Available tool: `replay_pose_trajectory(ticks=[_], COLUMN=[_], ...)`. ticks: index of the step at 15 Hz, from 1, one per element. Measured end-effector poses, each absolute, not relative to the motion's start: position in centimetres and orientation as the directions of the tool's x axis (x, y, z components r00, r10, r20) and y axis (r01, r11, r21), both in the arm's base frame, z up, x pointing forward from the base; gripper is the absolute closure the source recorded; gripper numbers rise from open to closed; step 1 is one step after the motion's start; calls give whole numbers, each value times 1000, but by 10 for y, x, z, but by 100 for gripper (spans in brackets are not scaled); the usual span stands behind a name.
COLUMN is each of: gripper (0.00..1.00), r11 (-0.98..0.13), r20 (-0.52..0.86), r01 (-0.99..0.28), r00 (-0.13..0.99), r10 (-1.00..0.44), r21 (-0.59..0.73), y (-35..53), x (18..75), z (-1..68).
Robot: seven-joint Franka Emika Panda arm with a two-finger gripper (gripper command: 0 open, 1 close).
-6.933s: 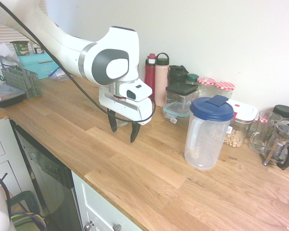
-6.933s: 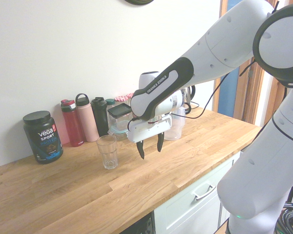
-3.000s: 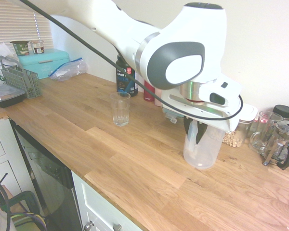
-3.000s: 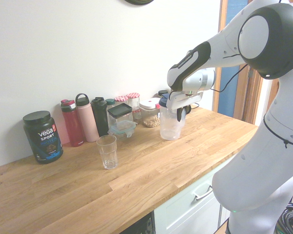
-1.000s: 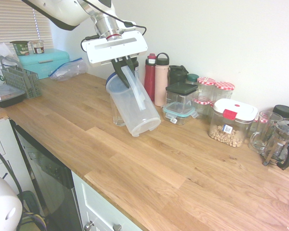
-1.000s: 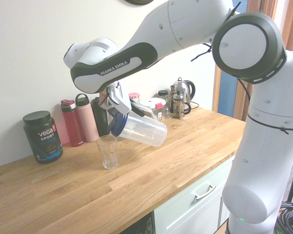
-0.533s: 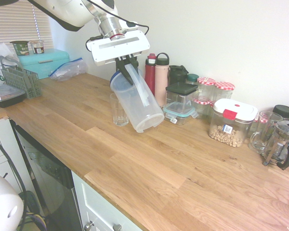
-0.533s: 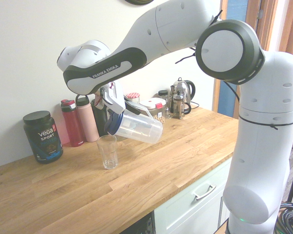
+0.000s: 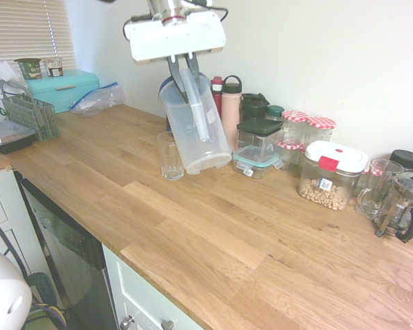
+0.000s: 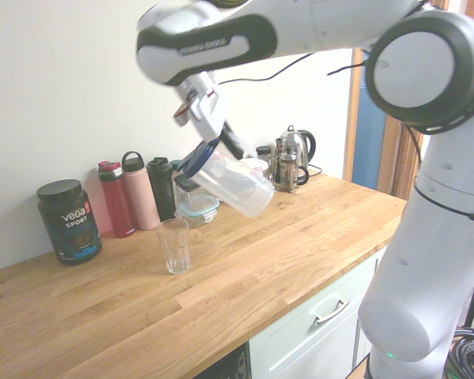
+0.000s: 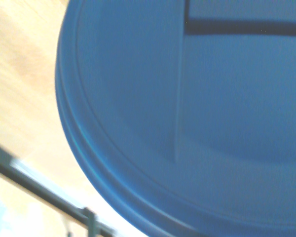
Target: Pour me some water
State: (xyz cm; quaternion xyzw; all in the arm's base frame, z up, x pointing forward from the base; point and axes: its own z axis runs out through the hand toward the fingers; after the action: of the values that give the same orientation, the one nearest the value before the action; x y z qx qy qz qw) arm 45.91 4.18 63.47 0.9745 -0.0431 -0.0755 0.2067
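You see the worktop (image 9: pixel 213 240), pale oak planks running along a white wall, with white cabinets below. Above it hangs the jug (image 9: pixel 196 127), translucent plastic with a blue lid (image 11: pixel 187 123), tilted lid-end up and clear of the wood. The gripper (image 9: pixel 182 69) is clamped tight on its handle. Any water inside is too faint for you to make out. The glass (image 9: pixel 171 156) stands upright on the wood just beside the jug's base, apart from it.
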Motion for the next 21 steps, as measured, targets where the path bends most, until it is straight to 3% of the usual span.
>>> replay_pose_trajectory(ticks=[4,12,18,21], gripper=[100,100,100,100], r11=[-929,-763,-570,-552], r20=[-80,7,107,106], r01=[-277,-647,-801,-815], r00=[949,763,561,541], r10=[-304,-647,-821,-834], r21=[245,-3,-181,-177], y=[-48,-159,-183,-183], x=[430,434,439,431], z=[671,568,508,484])
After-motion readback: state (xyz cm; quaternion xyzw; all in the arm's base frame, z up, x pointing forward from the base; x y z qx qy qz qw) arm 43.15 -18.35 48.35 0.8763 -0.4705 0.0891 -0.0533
